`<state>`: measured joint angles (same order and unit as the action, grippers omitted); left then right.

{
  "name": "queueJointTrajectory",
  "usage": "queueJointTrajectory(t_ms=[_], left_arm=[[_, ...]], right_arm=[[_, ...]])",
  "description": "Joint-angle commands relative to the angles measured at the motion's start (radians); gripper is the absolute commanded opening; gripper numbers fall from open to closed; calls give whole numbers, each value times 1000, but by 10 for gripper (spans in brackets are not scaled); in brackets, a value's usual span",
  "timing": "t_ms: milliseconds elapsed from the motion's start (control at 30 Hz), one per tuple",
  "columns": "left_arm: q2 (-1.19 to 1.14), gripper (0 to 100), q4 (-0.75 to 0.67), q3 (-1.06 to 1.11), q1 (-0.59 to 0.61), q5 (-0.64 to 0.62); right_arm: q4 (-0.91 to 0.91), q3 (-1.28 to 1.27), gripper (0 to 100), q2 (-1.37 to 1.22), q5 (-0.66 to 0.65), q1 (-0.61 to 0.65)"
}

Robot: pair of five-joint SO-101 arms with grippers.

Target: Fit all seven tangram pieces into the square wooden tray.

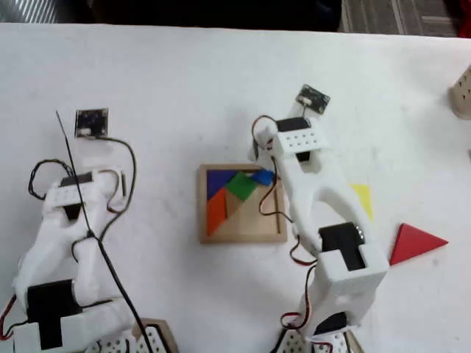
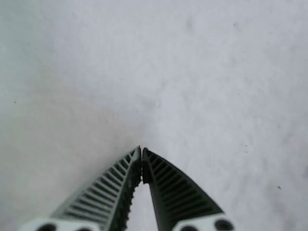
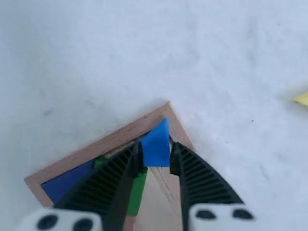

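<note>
Wooden tray: dark-blue piece, green piece, orange piece | right fingers grasp light-blue piece | left fingers clenched

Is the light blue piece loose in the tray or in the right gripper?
Gripped: the right gripper is shut on the light blue piece at the tray's corner; whether it lies flat, cannot tell.
</note>
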<state>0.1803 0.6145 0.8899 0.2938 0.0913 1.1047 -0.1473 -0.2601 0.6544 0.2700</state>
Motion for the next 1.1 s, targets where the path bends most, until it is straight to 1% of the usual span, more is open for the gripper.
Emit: queueJointTrajectory(t_ms=[0, 100, 167, 267, 367, 400, 433, 467, 600, 800, 967, 1067], left_arm=[[12, 27, -14, -52, -10, 5], [12, 27, -14, -52, -10, 5], [12, 27, -14, -52, -10, 5], [12, 26, -12, -52, -10, 5], [12, 26, -12, -52, -10, 5], [12, 26, -12, -52, -10, 5], [12, 25, -12, -52, -10, 5], [12, 25, -12, -52, -8, 5], [12, 25, -12, -52, 2, 5], [12, 24, -12, -52, 7, 5], [12, 24, -12, -52, 8, 5], [12, 24, -12, -52, 8, 5]], right_arm=[[65, 66, 179, 79, -132, 18], [127, 78, 217, 170, -196, -7], [143, 75, 204, 222, -253, -31], [145, 48, 151, 242, -351, -56], [136, -12, 18, 228, -411, -56], [136, -28, 12, 223, -423, -53], [139, -43, 31, 220, -437, -39], [137, -55, 19, 217, -456, -31], [113, -109, 18, 211, -468, -28], [-97, -229, 18, 211, -474, -4], [-193, -284, 18, 209, -476, 44], [-240, -310, 18, 209, -476, 51]])
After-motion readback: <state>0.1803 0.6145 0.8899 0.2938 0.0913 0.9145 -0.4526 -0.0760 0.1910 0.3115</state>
